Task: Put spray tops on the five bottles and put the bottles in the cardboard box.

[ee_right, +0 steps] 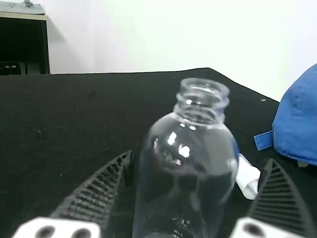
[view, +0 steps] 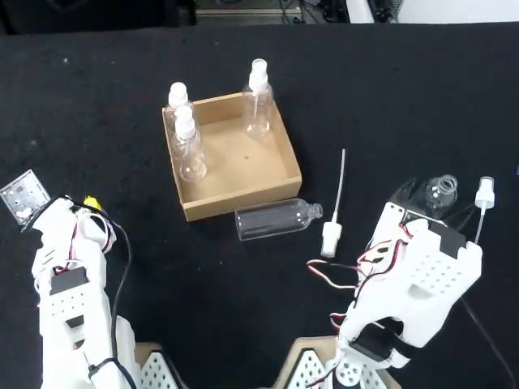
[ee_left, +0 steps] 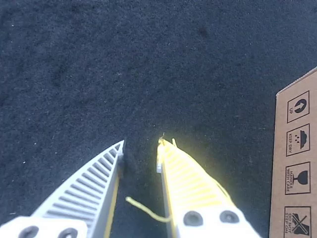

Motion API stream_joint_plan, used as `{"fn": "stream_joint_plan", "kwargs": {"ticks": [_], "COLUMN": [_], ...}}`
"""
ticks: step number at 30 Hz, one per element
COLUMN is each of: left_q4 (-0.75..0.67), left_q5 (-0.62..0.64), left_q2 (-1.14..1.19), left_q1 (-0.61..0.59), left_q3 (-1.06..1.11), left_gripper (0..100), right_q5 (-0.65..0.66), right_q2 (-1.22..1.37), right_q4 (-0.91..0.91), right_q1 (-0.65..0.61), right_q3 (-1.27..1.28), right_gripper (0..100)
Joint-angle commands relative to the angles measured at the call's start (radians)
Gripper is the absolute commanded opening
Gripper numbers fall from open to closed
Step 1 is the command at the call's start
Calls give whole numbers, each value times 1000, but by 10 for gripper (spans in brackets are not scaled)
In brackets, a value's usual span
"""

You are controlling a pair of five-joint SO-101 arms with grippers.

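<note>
The cardboard box sits mid-table and holds three upright clear bottles with white spray tops. A topless clear bottle lies just in front of the box. Beside it lies a loose spray top, its tube pointing away from me. Another topless bottle stands upright between the spread fingers of my right gripper, which is open around it. A second loose spray top lies just to the right of that bottle. My left gripper hovers low over bare cloth left of the box, slightly open and empty.
Black cloth covers the table. The box's printed side is close to the left gripper. A blue cloth object lies past the right gripper at the table's edge.
</note>
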Motion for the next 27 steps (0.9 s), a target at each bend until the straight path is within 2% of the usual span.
{"fn": "stream_joint_plan", "kwargs": {"ticks": [1, 6, 15, 22, 27], "left_q4": [-23, -23, -23, -23, -23], "left_q5": [-6, -6, -6, -8, -8], "left_q2": [-15, -15, -15, -15, -15], "left_q1": [-12, -12, -12, -12, -8], "left_q3": [-8, -8, -8, -8, -8], "left_gripper": [95, 95, 95, 95, 95], "right_q5": [8, 9, 127, 149, 147], "right_q2": [-2, -93, -524, -849, -1138], "right_q4": [-23, -32, 25, 422, 934], "right_q1": [-2, -3, -17, -8, 6], "right_q3": [10, 105, 265, 186, 27], "right_gripper": [343, 345, 342, 342, 342]}}
